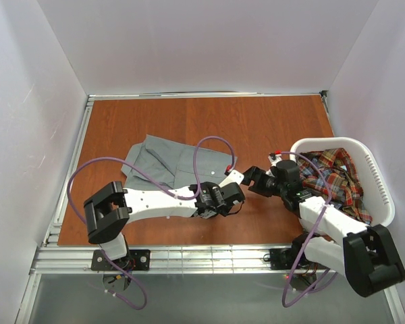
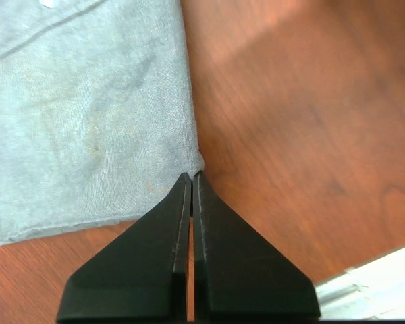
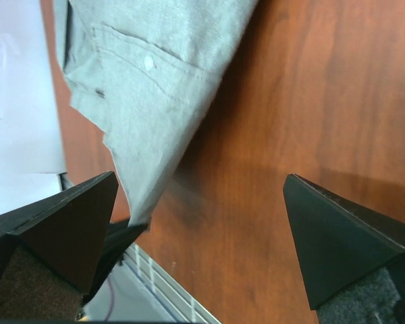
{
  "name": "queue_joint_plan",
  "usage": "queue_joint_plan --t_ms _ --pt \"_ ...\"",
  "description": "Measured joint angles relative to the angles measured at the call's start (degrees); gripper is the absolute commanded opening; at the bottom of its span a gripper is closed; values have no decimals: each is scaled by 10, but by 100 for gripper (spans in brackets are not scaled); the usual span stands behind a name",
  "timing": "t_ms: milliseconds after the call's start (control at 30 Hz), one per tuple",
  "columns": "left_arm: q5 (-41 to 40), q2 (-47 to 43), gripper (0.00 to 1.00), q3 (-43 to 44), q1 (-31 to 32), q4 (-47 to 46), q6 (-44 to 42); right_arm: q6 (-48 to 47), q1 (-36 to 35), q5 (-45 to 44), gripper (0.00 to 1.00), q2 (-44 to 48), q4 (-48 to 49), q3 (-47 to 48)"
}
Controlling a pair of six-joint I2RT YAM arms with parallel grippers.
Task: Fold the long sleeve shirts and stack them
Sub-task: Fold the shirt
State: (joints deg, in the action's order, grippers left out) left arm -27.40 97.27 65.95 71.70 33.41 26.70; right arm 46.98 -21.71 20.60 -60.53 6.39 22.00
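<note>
The plain grey shirt (image 1: 165, 162) lies partly folded on the wooden table, left of centre. My left gripper (image 1: 235, 175) is shut on its near right corner; in the left wrist view the closed tips (image 2: 192, 175) meet the corner of the grey cloth (image 2: 88, 115). My right gripper (image 1: 252, 179) is open and empty just right of that corner, above bare wood (image 3: 201, 177). The right wrist view shows the grey shirt (image 3: 155, 74) pulled to a point at the left gripper's fingers (image 3: 118, 236). The plaid shirt (image 1: 334, 177) lies crumpled in the basket.
The white laundry basket (image 1: 385, 196) stands at the table's right edge beside the right arm. A metal rail (image 1: 202, 256) runs along the near edge. White walls enclose the table (image 1: 256, 121) at the left, back and right.
</note>
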Motion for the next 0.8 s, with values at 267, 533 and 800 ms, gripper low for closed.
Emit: queue_joint_plan --t_ms 267,533,800 --pt "26 -21 0 0 -2 -6 15 68 -24 35 93 -122 146 -3" --pt "45 -21 0 0 -3 -12 34 121 -44 43 83 -229 269 -4" --pt "71 -15 0 0 -3 -25 53 146 -47 48 66 -309 375 -4"
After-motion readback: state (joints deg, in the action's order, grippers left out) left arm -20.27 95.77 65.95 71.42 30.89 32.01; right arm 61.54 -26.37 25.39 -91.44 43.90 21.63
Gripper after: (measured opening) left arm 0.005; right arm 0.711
